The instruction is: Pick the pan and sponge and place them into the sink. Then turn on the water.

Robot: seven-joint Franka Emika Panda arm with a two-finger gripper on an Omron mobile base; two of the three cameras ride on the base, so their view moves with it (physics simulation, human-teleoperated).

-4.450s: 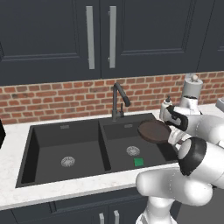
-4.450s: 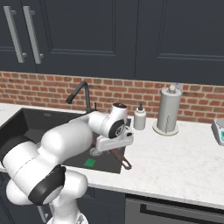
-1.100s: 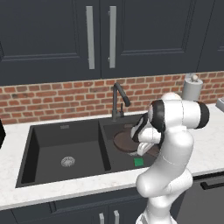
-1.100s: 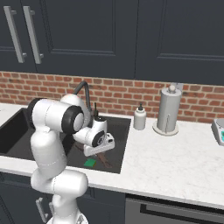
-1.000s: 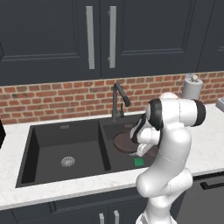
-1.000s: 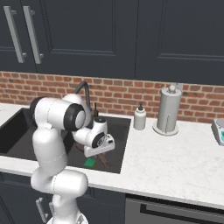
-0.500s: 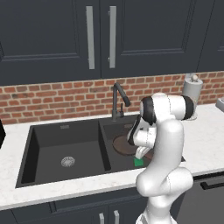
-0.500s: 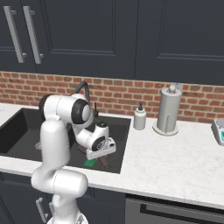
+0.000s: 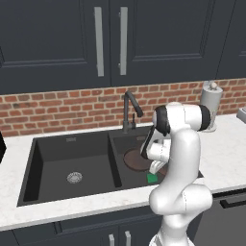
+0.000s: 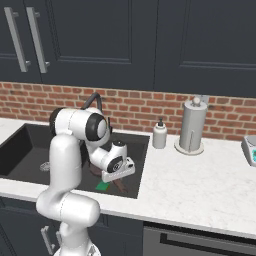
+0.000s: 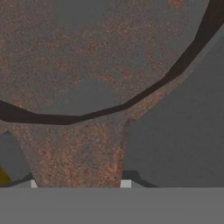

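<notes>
pan [image 11: 87, 48]: rust-mottled, rough inside | sink [image 9: 57, 158]: matt black | counter [image 10: 200, 175]: smooth white marble-look

Arm folded over itself: shoulder up, elbow high, forearm dropping steeply down and forward. Wrist bent, hand low. Gripper [image 9: 154, 169] points down, hidden behind the white hand body in the left base view; jaw state not readable. Fingertips not distinguishable in the hand view.

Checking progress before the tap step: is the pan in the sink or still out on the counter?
In. The pan sits low inside the right basin of the sink, beside the sponge, below counter level.
</notes>
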